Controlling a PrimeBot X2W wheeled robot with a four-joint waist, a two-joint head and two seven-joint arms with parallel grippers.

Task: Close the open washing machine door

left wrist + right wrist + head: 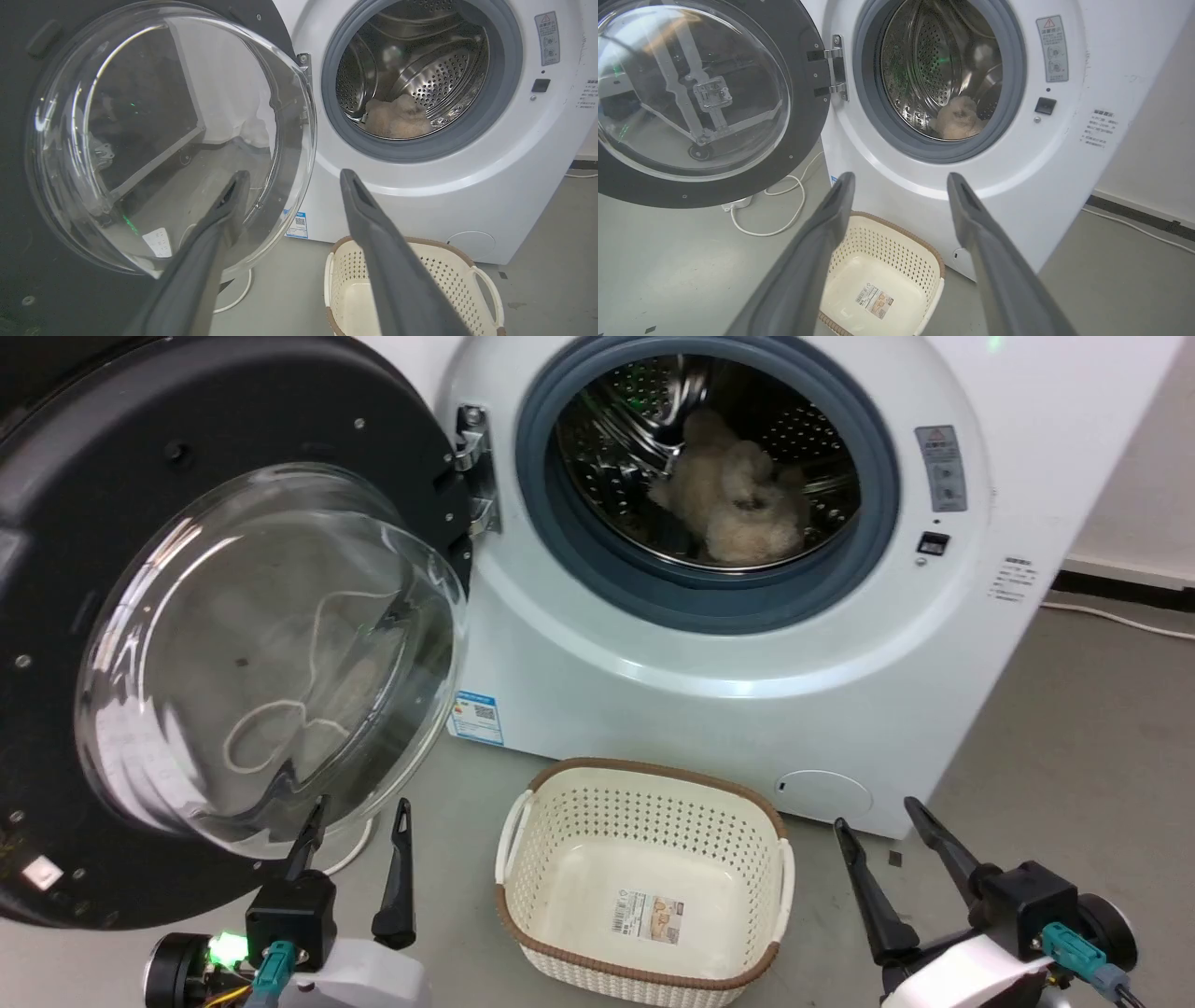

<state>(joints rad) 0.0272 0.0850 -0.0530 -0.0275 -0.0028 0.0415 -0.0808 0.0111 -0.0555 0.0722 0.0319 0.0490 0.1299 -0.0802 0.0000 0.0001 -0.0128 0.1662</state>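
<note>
While the washing machine door (261, 653) stands wide open to the left of the drum opening (709, 579), hung on its metal hinge (476, 467), the left gripper (360, 807) is seen just below the door's glass bowl, its jaws spread apart and empty. The right gripper (876, 814) is seen at the lower right, near the machine's front, jaws likewise released. A pale perforated basket (644, 782) is set on the floor between them, and a fluffy beige item (738, 495) is seen inside the drum.
</note>
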